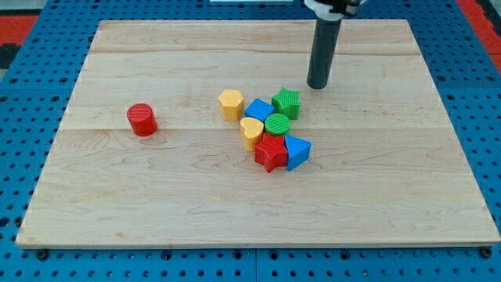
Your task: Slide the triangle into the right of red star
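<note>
The red star (271,152) lies in a cluster of blocks near the board's middle. The blue triangle (297,151) sits touching the star's right side. My tip (318,85) rests on the board above and to the right of the cluster, a little right of and above the green star (286,102), apart from every block.
The cluster also holds a green cylinder (277,124), a blue cube (259,110), a yellow heart (251,131) and a yellow hexagon (231,104). A red cylinder (142,119) stands alone at the view's left. The wooden board (117,204) lies on a blue pegboard.
</note>
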You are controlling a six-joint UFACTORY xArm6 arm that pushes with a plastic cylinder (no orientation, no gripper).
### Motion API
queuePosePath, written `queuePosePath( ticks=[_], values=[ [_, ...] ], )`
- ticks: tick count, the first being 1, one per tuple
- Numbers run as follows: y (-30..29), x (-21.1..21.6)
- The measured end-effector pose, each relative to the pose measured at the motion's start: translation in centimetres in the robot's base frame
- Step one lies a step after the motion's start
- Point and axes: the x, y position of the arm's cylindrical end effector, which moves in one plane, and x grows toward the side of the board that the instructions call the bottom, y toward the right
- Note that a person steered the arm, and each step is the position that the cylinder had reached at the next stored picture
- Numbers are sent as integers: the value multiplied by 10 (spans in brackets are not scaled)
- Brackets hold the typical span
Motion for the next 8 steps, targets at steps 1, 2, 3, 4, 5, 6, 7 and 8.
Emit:
queuePosePath(
  ticks=[1, 2, 3, 4, 5, 6, 7, 8],
  values=[
    [1, -2],
    [1, -2],
    [-38, -2],
    [-112, -9],
    [-174, 2],
    [-201, 43],
    [-204, 66],
    [-199, 66]
  ],
)
